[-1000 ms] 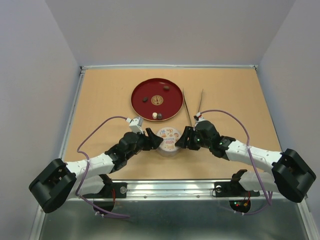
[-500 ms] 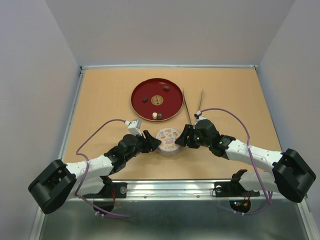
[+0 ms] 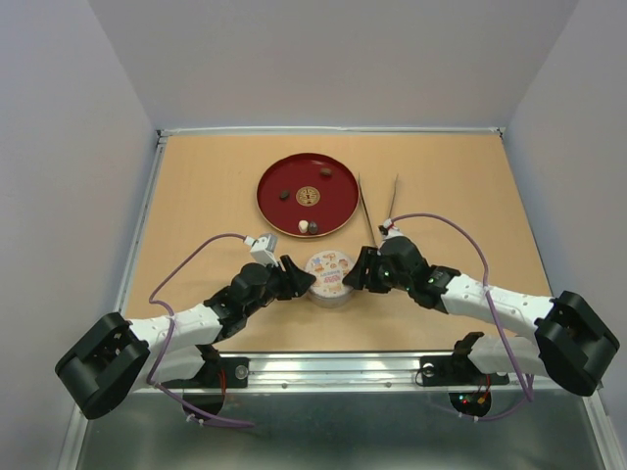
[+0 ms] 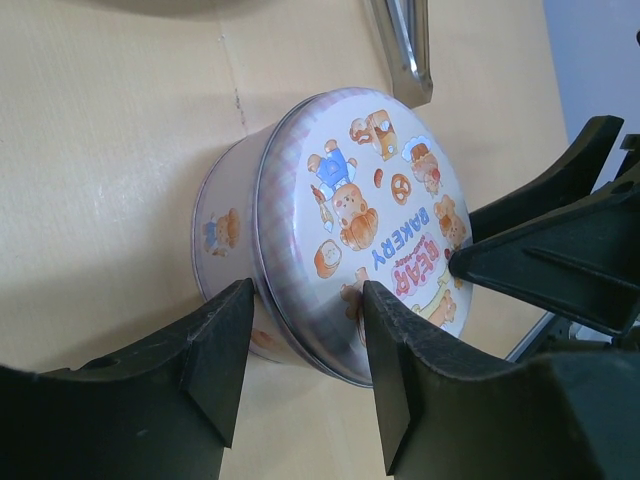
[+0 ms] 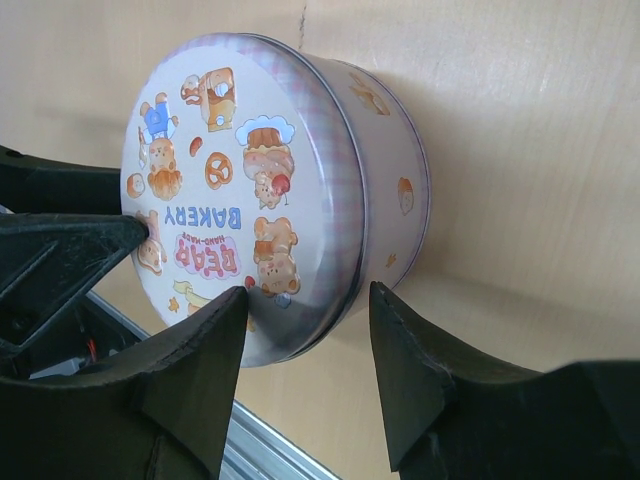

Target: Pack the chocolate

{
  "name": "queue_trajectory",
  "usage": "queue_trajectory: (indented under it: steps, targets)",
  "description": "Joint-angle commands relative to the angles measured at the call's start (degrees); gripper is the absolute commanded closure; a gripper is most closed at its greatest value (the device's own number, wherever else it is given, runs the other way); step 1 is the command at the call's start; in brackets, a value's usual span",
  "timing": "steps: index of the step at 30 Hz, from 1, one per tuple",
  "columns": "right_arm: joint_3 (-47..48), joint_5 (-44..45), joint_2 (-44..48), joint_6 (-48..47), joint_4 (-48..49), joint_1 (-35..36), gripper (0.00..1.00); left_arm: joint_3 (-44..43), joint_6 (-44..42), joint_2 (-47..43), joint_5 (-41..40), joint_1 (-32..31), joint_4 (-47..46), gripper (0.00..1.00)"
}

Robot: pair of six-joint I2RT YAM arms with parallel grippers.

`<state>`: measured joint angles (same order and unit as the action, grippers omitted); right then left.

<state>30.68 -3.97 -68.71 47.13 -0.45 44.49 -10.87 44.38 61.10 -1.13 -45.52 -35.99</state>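
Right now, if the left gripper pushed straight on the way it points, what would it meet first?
The round tin: its rim sits between the jaws of the left gripper, so it would likely press into the tin at once. Beyond the tin, the right gripper faces it.

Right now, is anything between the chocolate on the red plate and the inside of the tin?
Yes: the lid is on the tin, sealing it. The left gripper and right gripper flank its rim; whether they grip is unclear. Between the chocolate on the red plate and the tin nothing lies; the tongs lie aside.
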Motion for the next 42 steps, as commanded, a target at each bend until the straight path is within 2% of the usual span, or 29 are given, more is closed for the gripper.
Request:
queue_trajectory:
  steps: [1, 9, 21, 27, 28, 29, 30, 31, 32, 36, 42]
  targets:
    - [2.4, 3.2, -0.3, -1.3, -4.4, 1.7, 0.44, 0.9, -0.9, 0.1, -0.1, 0.1, 1.1, 0.43]
    - [3.0, 7.3, -3.2, -1.0, -7.6, 3.8, 0.45, 1.2, -0.3, 2.5, -0.5, 0.1, 2.8, 0.43]
    - [4.4, 9.1, -5.1, -0.6, -9.1, 4.8, 0.44, 0.8, 1.8, 4.5, -1.5, 0.0, 3.5, 0.44]
    - [6.9, 11.3, -0.8, -2.0, -11.8, 4.9, 0.33, -1.2, 0.9, 0.3, -3.8, 0.0, 5.7, 0.28]
    - [7.5, 11.9, 0.0, -2.4, -12.6, 4.9, 0.31, -1.6, 0.4, -2.2, -4.5, 0.1, 6.6, 0.23]
    - [8.2, 13.4, 0.8, -3.4, -13.3, 4.9, 0.23, -2.7, -0.7, -3.8, -6.4, 0.1, 9.2, 0.21]
    - [9.4, 14.2, 2.7, -4.0, -15.0, 4.9, 0.21, -3.5, -1.2, -5.4, -7.7, 0.0, 11.0, 0.18]
    - [10.3, 16.3, 3.5, -4.8, -15.9, 4.8, 0.18, -4.1, -2.0, -9.0, -9.0, 0.2, 12.7, 0.02]
    - [11.0, 17.5, 4.4, -6.1, -16.9, 4.8, 0.15, -4.9, -2.5, -10.8, -10.4, 0.3, 16.3, 0.01]
    - [14.6, 22.9, 6.4, -10.6, -20.3, 3.5, 0.09, -9.2, -8.5, -18.3, -15.5, 3.7, 22.7, 0.01]
    - [19.9, 25.0, 4.4, -19.8, -20.3, -6.1, 0.07, -18.6, -18.5, -13.3, -8.0, 19.3, 26.1, 0.01]
